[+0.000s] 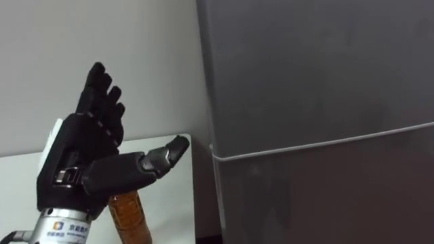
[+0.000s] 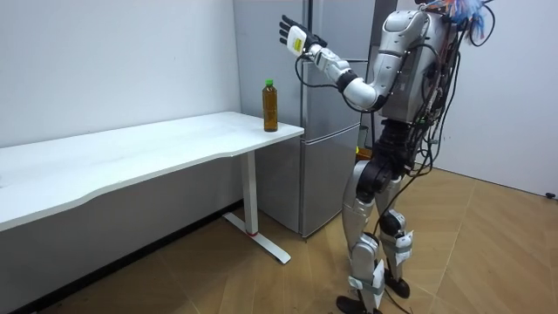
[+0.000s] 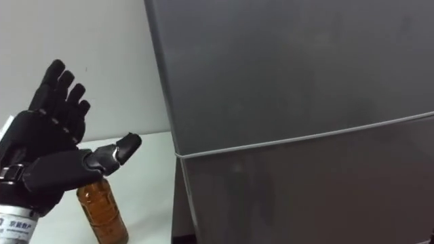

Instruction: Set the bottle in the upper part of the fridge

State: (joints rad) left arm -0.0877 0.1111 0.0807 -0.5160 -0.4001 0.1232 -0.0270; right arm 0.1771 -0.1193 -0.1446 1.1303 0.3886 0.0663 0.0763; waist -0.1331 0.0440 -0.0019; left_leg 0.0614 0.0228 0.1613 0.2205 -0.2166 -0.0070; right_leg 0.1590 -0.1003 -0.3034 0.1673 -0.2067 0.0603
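The robot is standing upright on the wood floor [image 2: 261, 275], facing the fridge [image 1: 319, 81] and holding its left arm raised. The tall grey fridge is rising to the right of the left robot hand [image 1: 85, 159]. Both of its doors are sitting shut, and a pale seam [image 1: 325, 144] is running between the upper and lower door, roughly level with the thumb tip. A plain wall [image 1: 135, 54] is showing behind the robot hand.

The white tabletop [image 1: 17, 183] is lying below the robot hand, with its end stopping just beside the fridge's side. In the room view it is stretching away toward that view's left.

The robot hand is hanging in the air, released. Its fingers are pointing straight up and its thumb is sticking out to the right toward the fridge. It is grasping nothing and touching nothing.

The bottle [image 1: 129, 213] is standing upright on the tabletop below the robot hand, near the corner closest to the fridge. It is carrying amber liquid, and the room view is showing a green cap. In the eye views the thumb is hiding its upper part, while the room view is showing clear air between bottle and robot hand
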